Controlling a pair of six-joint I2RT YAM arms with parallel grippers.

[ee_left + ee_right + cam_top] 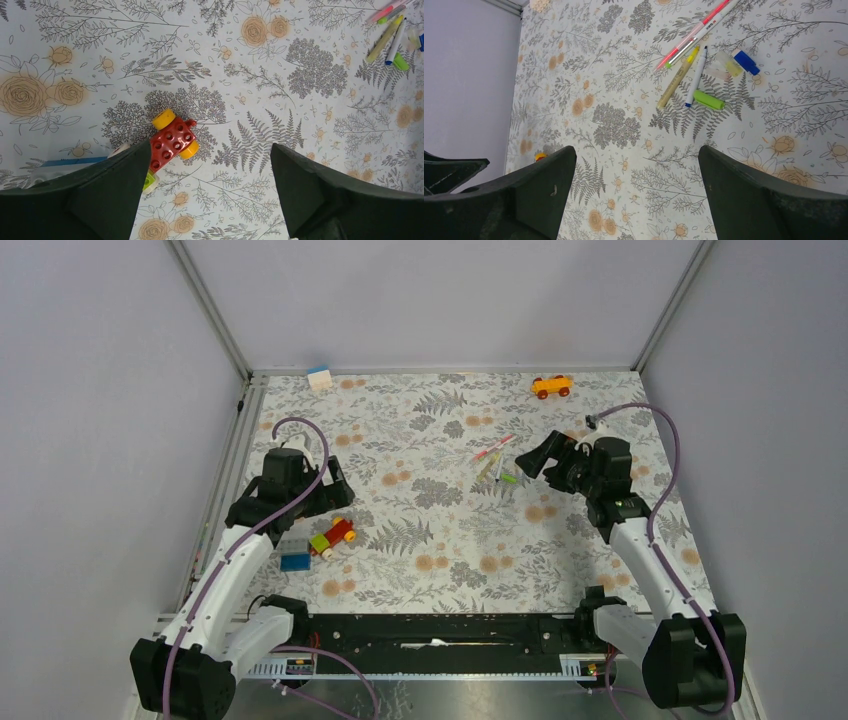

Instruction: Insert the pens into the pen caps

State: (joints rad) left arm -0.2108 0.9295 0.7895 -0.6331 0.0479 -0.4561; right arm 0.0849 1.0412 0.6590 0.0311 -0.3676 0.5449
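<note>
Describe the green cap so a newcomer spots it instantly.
On the floral table, find the pens clustered ahead of the right end effector. The green cap lies nearest it, beside the blue tip of the white pen: the only lime stub, far shorter than any pen.

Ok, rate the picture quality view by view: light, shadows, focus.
Top external: even, soft light, only faint shadows, pens tiny but distinct. Left wrist: tablecloth and red brick sharp, left end effector dark, nearly a silhouette. Right wrist: pens and green cap crisp, no glare, right end effector underexposed.
</note>
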